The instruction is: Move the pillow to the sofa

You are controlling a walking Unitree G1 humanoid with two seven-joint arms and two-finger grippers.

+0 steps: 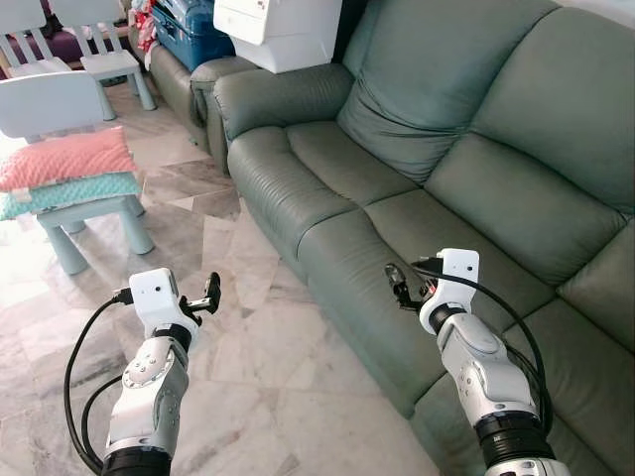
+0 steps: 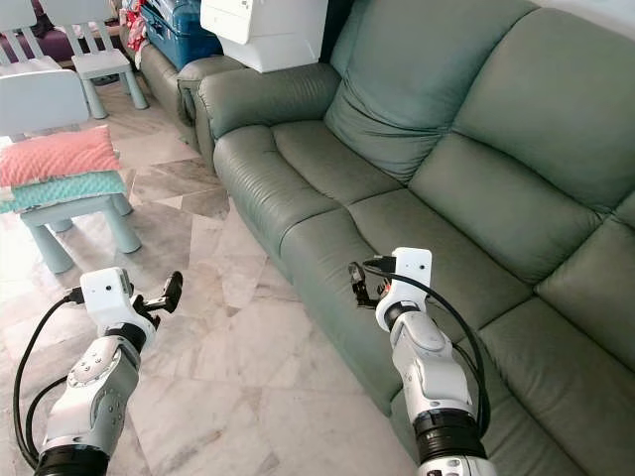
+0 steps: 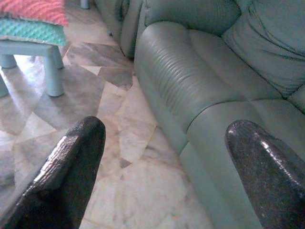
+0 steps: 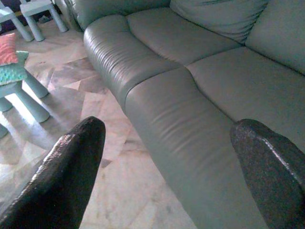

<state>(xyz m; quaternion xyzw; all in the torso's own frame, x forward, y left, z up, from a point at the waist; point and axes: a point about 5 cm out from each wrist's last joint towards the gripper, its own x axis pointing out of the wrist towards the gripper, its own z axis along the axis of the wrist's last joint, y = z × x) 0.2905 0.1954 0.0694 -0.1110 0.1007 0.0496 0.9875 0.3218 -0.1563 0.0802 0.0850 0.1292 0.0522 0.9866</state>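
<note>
A pink pillow point(image 1: 67, 157) lies on top of a teal pillow point(image 1: 71, 193), both stacked on a small pale-blue chair point(image 1: 69, 109) at the left. The green leather sofa point(image 1: 446, 178) fills the right side. My left gripper point(image 1: 210, 295) is held low over the marble floor, open and empty, well short of the chair. Over the sofa's front seat edge my right gripper point(image 1: 399, 285) is open and holds nothing. The left wrist view catches the pillows point(image 3: 33, 19) at a corner, the right wrist view likewise point(image 4: 9, 59).
A second green armchair point(image 1: 193, 74) stands behind the sofa's arm with a blue suitcase point(image 1: 193, 30) and a white box point(image 1: 283, 30) on it. More small pale chairs point(image 1: 104, 45) stand at the back left. Marble floor point(image 1: 248, 357) lies between chair and sofa.
</note>
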